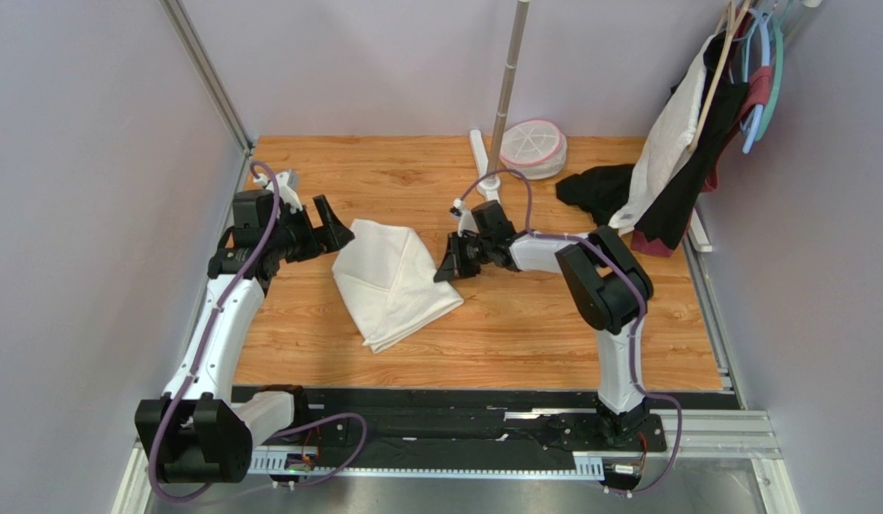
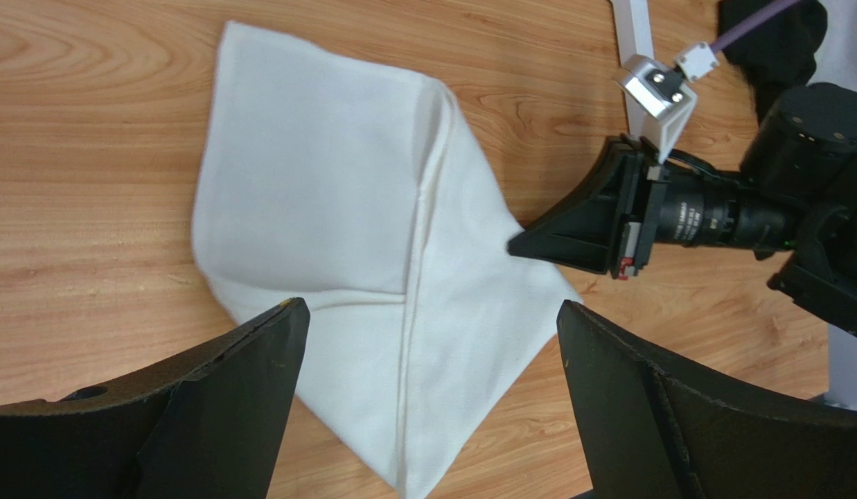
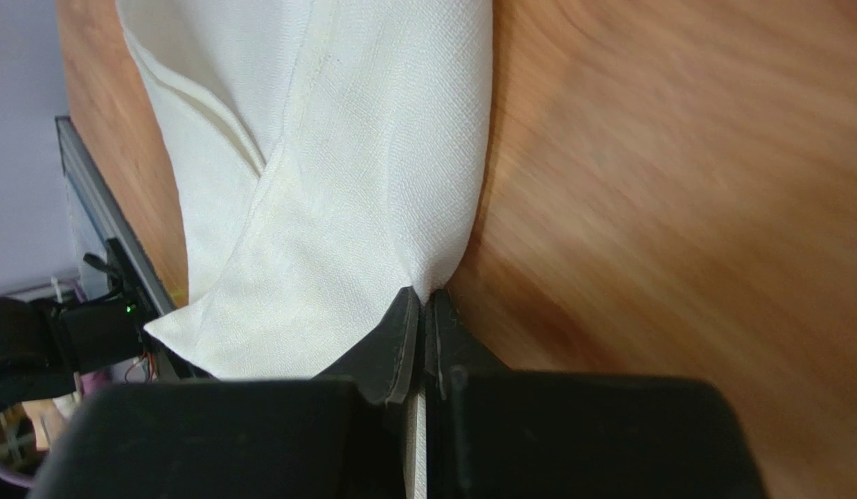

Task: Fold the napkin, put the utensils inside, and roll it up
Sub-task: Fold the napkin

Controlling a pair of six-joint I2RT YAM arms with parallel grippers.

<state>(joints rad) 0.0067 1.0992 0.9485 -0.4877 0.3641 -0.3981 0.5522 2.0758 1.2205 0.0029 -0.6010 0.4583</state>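
Nearest, along the near edge of the wooden tabletop (image 1: 521, 343), runs the black rail (image 1: 467, 428) that carries both arms. Just beyond it the large cream-white cloth napkin (image 1: 392, 281) lies left of the middle, already doubled into a skewed wedge. The right arm's black fingers (image 3: 399, 343) are pinched together on its right-hand edge, while the left arm's black fingers (image 2: 229, 411) stand wide apart, holding nothing, just beside its far-left corner. This looks like the folding step: the next move probably calls for lifting that pinched edge low and carrying it across evenly, and no fork shows yet.
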